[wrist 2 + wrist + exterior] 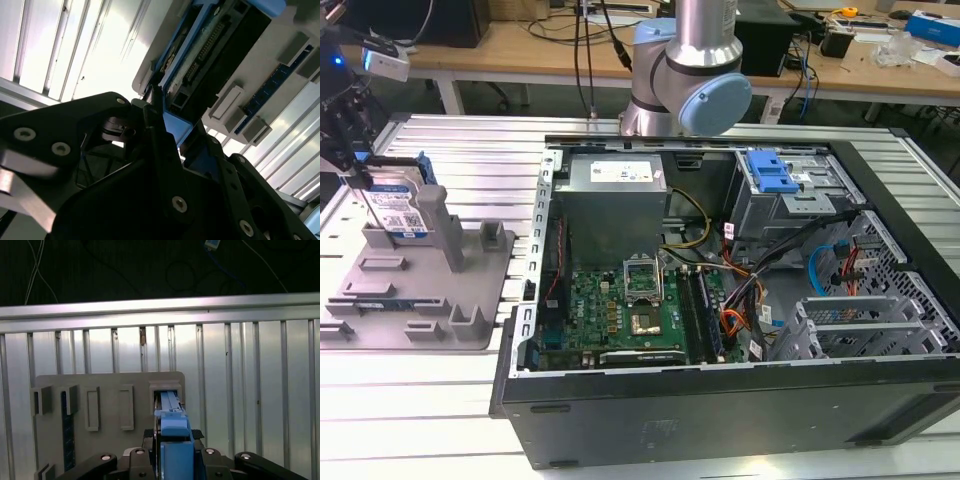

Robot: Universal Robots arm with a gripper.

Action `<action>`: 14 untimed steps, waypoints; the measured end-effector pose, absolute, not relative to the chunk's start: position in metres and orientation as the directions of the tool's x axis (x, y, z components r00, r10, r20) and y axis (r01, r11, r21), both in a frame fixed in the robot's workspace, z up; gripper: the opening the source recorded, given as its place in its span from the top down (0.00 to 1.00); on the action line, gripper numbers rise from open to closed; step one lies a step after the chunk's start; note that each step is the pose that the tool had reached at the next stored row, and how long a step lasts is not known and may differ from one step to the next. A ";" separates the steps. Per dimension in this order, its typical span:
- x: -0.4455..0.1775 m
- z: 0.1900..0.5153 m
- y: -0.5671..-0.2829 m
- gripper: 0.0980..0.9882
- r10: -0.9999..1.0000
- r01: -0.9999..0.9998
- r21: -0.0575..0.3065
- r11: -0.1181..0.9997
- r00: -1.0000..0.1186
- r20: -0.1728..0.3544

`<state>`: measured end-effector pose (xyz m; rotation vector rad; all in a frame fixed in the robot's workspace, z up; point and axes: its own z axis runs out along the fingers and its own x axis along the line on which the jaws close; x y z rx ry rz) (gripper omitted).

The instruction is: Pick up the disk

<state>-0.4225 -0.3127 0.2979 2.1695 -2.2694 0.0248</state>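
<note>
Black gripper links crowd the front of both wrist views, and the gripper [172, 440] has its fingers [152, 107] pinched on the blue side rails of the disk [172, 410]. In the first wrist view the disk runs edge-on, its blue rail leading away from the fingers toward a slot in the grey fixture [110, 390]. In the second wrist view the disk's [210, 45] connector end and blue rails show just beyond the fingertips, with the fixture's raised blocks beside it.

In the exterior view the disk [395, 205] stands upright on edge at the exterior view's left, its white-and-blue label showing, at the back of the grey fixture [430, 290] among its upright posts. Whether it rests in the slot or sits slightly lifted is unclear. The gripper [350, 160] is at its top edge. An open computer case [720, 290] lies on the ribbed metal tabletop [410, 400] to the exterior view's right, well apart from the disk, with the arm's base [685, 70] behind it.
</note>
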 end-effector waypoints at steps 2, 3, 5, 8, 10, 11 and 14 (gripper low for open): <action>-0.423 0.302 -0.313 0.70 -0.999 -0.999 -0.010 0.045 -0.045 0.012; -0.423 0.306 -0.313 0.70 -0.999 -0.999 -0.010 0.045 -0.045 0.012; -0.423 0.317 -0.313 0.70 -0.999 -0.999 -0.010 0.045 -0.045 0.012; -0.423 0.342 -0.313 0.70 -0.999 -0.999 -0.010 0.045 -0.045 0.012; -0.423 0.354 -0.313 0.70 -0.999 -0.999 -0.010 0.045 -0.045 0.012; -0.423 0.359 -0.313 0.70 -0.999 -0.999 -0.010 0.045 -0.045 0.012; -0.423 0.374 -0.313 0.70 -0.999 -0.999 -0.010 0.045 -0.045 0.012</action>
